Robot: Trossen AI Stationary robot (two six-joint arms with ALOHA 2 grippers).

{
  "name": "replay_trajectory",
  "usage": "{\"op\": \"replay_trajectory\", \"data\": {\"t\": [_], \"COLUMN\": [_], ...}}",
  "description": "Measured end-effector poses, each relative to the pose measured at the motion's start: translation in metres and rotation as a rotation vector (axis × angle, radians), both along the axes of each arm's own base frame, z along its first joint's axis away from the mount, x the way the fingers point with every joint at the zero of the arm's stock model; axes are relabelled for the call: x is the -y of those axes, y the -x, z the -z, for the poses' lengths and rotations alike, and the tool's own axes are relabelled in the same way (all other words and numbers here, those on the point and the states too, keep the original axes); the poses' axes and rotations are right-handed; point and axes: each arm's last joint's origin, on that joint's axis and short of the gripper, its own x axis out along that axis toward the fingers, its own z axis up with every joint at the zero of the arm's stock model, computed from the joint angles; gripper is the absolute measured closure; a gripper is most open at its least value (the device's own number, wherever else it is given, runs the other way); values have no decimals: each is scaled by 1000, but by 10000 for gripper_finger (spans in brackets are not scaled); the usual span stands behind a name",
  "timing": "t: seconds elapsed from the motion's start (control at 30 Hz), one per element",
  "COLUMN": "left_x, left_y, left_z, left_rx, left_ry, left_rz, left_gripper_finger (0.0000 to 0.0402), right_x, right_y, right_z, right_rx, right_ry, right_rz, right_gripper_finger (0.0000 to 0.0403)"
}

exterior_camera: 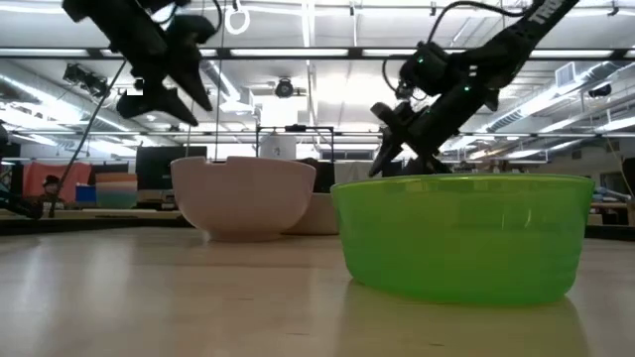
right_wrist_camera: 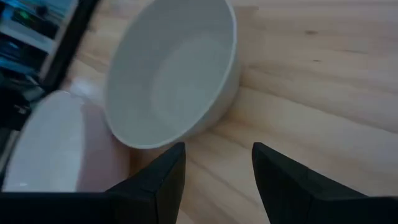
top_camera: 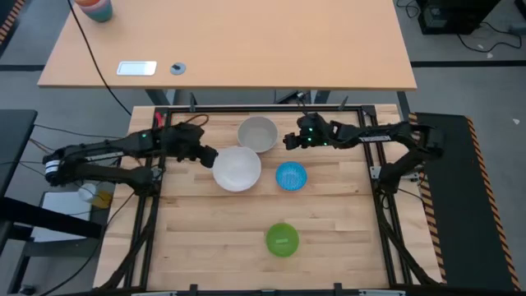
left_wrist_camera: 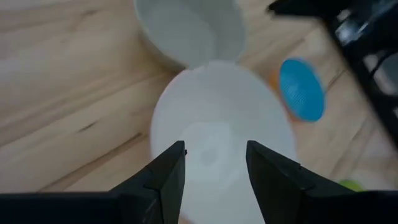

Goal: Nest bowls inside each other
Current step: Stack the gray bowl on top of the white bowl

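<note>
You have a pale wooden table carrying four bowls. The white bowl touches the grey-white bowl behind it; the blue bowl sits just beside the white one, and the green bowl stands well apart, nearer the front.

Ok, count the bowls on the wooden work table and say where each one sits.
4. The white bowl sits mid-table, with the grey-white bowl just behind it, their rims close or touching. The blue bowl is right of the white one. The green bowl sits alone near the front edge.
</note>
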Motion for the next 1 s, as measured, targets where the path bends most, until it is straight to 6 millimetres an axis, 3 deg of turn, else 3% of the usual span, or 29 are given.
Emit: {"op": "replay_trajectory", "data": {"t": [0.17, 0.37, 0.67, 0.83, 1.0], "left_x": [4, 6, 13, 16, 19], "left_y": [6, 5, 5, 7, 9], "left_z": [-6, -5, -4, -1, 2], "left_rx": [25, 11, 0, -39, -67], "left_ry": [-45, -61, -72, -46, -27], "left_rz": [-30, -26, -28, -28, -27], "left_gripper_finger": [228, 228, 228, 228, 228], "right_x": [13, 33, 53, 58, 56], "right_y": [-26, -40, -66, -71, -72], "right_z": [-12, -12, 9, 28, 38], "right_rx": [-84, -249, -239, -267, -291], "right_ry": [28, 22, -24, -67, -100], "right_rz": [-56, 57, 16, 4, -28], "right_gripper_finger": [205, 177, 143, 161, 216]}}
